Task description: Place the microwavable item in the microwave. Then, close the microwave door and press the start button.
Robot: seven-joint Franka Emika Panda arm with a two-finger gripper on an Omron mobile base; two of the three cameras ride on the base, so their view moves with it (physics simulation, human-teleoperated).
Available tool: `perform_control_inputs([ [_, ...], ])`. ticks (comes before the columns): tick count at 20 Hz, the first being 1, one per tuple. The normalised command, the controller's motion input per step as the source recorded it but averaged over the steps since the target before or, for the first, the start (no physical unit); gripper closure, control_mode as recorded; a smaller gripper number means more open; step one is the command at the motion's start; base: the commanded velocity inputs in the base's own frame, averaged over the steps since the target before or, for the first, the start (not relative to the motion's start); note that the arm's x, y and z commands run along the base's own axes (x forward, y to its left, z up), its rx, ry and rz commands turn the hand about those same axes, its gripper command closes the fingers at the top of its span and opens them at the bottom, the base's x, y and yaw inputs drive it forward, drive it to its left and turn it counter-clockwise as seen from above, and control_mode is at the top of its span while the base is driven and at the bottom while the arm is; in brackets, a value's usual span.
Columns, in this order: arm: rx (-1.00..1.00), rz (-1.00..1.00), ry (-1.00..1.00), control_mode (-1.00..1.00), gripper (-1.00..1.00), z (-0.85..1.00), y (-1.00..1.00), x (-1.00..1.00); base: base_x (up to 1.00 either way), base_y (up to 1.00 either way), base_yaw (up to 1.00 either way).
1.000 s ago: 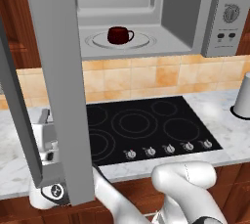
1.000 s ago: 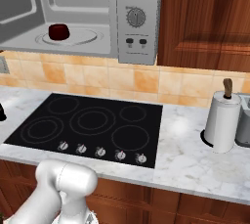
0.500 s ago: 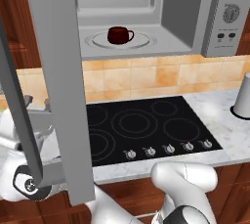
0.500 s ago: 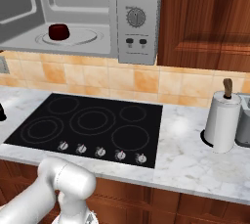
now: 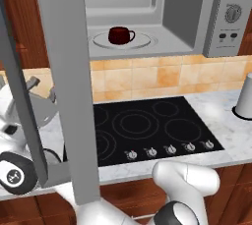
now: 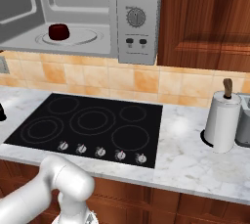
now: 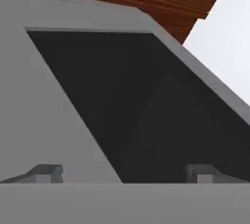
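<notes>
Claw (image 7: pixel 124 173) w/ tips spread apart, nothing between them, facing door (image 7: pixel 73 120) up close: grey frame and dark glass. Microwave (image 6: pixel 97 17) hangs above hob (image 6: pixel 88 125); door (image 5: pixel 64 86) swung wide open to microwave's left, cavity exposed. Paper roll (image 6: pixel 222 123) stands on counter (image 6: pixel 190 154) well right of microwave. Mug (image 5: pixel 119 35) sits upright inside microwave, on turntable (image 5: pixel 123 41), handle twd control panel (image 5: pixel 229 17).
</notes>
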Motion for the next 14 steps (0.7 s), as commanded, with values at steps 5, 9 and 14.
perform_control_inputs([
  [5,0.28,-0.01,0.00,-1.00,-1.00,0.35,-0.70,-0.39,0.00,0.00,0.00],
  [9,0.31,0.00,0.00,-1.00,-1.00,0.33,-0.88,-0.40,0.00,0.00,0.00],
  [14,0.28,0.00,-0.01,-1.00,-1.00,0.29,-0.99,-0.24,0.00,0.00,0.00],
])
